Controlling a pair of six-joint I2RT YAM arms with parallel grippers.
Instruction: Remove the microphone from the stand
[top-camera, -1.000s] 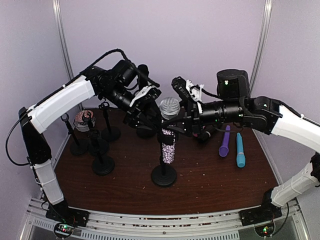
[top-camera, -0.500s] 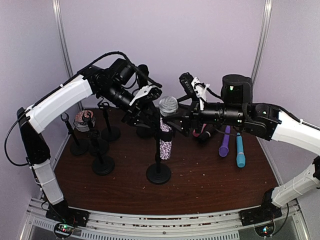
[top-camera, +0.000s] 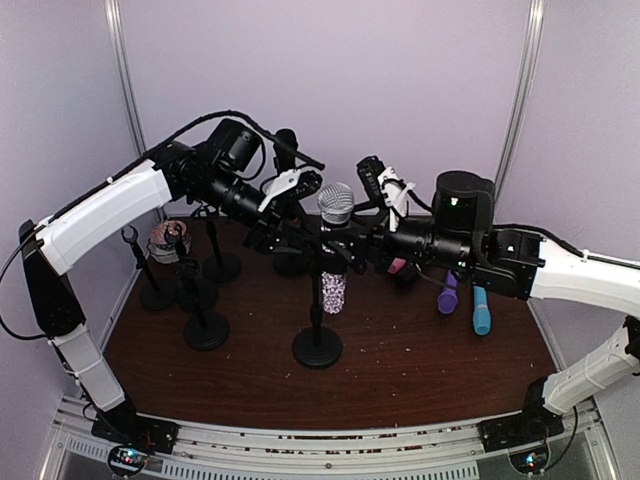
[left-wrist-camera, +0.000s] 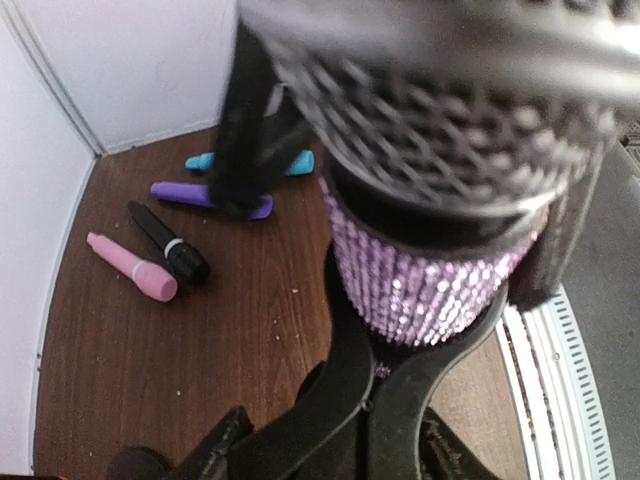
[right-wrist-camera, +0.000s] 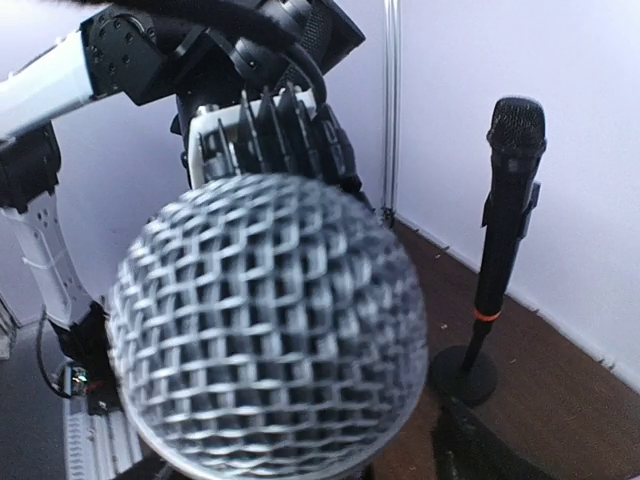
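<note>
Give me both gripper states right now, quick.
Left gripper: cannot tell, lost against the dark microphone stand.
Right gripper: looks open at the pink rhinestone microphone.

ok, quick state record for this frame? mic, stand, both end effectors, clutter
stand: round base, central
microphone: glittery pink, mesh head, upright in the stand's clip
left end effector: at the microphone from the left, grip unclear
right end effector: at the microphone from the right, grip unclear
loose on table: purple mic, teal mic, pink mic, black mic

Lilac-sequined microphone (left-wrist-camera: 430, 290), silver mesh head (right-wrist-camera: 265, 320)
</note>
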